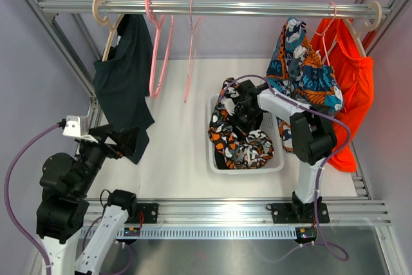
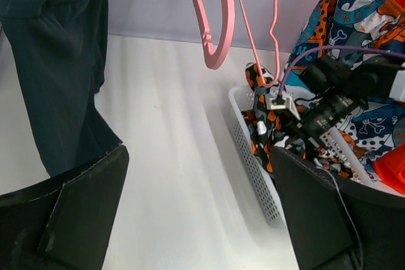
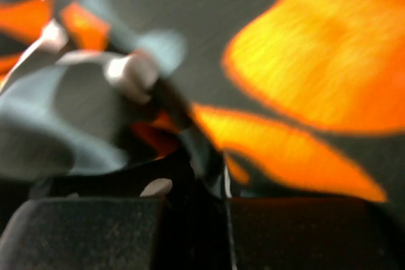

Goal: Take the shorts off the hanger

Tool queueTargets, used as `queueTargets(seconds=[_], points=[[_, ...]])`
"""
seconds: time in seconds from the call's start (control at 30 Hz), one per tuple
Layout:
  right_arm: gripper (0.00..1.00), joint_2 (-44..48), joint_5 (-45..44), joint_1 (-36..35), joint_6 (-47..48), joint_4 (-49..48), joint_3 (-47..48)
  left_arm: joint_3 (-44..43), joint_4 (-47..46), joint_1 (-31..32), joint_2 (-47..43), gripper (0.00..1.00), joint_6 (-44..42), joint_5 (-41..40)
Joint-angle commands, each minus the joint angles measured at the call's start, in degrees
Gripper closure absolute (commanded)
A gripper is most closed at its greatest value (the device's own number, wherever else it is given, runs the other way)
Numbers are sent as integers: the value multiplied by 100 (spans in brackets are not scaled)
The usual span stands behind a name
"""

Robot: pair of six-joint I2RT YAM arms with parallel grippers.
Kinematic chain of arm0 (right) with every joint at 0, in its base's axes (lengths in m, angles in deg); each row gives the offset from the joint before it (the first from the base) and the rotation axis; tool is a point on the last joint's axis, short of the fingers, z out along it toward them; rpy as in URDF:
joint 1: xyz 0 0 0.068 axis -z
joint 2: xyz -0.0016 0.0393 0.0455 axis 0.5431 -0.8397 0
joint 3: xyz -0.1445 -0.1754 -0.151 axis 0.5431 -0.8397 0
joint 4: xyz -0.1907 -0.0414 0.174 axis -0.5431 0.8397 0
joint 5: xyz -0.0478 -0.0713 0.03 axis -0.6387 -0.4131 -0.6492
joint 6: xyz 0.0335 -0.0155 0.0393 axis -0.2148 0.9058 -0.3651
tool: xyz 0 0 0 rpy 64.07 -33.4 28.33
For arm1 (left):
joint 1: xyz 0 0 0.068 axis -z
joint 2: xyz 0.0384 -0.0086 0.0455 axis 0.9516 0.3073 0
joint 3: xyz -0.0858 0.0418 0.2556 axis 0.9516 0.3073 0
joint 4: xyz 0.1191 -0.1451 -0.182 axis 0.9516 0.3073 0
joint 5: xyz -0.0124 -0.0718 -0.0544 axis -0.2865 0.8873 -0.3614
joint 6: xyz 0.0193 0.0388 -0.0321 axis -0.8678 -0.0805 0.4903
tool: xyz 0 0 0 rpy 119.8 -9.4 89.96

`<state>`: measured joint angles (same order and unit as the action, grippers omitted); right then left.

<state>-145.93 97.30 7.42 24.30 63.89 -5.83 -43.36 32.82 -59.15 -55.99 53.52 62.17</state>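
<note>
The dark navy-charcoal shorts (image 1: 122, 82) hang from a pale hanger (image 1: 106, 27) at the left end of the rail, and show in the left wrist view (image 2: 57, 61). My left gripper (image 1: 132, 143) is open and empty at their lower hem (image 2: 197, 156). The camouflage shorts (image 1: 248, 149) lie bunched in the white basket (image 1: 214, 159), also in the left wrist view (image 2: 259, 118). My right gripper (image 1: 241, 120) is down in the basket, shut on a fold of camouflage cloth (image 3: 304, 49) between its fingers (image 3: 196, 200). Plain black cloth shows in the basket too.
Two empty pink hangers (image 1: 158, 49) (image 1: 191, 49) hang mid-rail (image 1: 225, 8). A blue-orange patterned garment (image 1: 306, 69) and a bright orange one (image 1: 354, 88) hang at the right, close behind my right arm. Metal frame posts stand at both sides.
</note>
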Motion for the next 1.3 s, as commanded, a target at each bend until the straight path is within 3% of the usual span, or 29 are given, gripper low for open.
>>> queueTargets(seconds=[0.0, 0.17, 0.4, 0.57, 0.83, 1.03, 1.17, 1.27], points=[[99, -22, -873, 7, -669, -996, -359, -322, -284, 23, 150, 1, -134, 155], [92, -259, -1498, 7, -696, -1428, -658, -410, -486, 23, 299, 1, -161, 207], [67, 442, -928, 34, -283, -1174, -694, -867, -662, 23, 808, 1, -327, 208], [45, 1346, -321, 218, -98, -269, 131, -1376, -680, 23, 1397, 1, -407, 15], [37, 1884, 320, 683, 191, 750, 1204, -2842, -320, 23, 2688, 3, -415, -767], [36, 2393, 1242, 825, 464, 840, 1109, -4204, 74, -64, 4190, 9, -565, -1418], [36, 2930, 1578, 816, 324, 304, 713, -5758, 436, -845, 5272, 20, -504, -629], [36, 3045, 1709, 833, 271, 189, 616, -6349, 673, -1495, 5932, 25, -355, -4]])
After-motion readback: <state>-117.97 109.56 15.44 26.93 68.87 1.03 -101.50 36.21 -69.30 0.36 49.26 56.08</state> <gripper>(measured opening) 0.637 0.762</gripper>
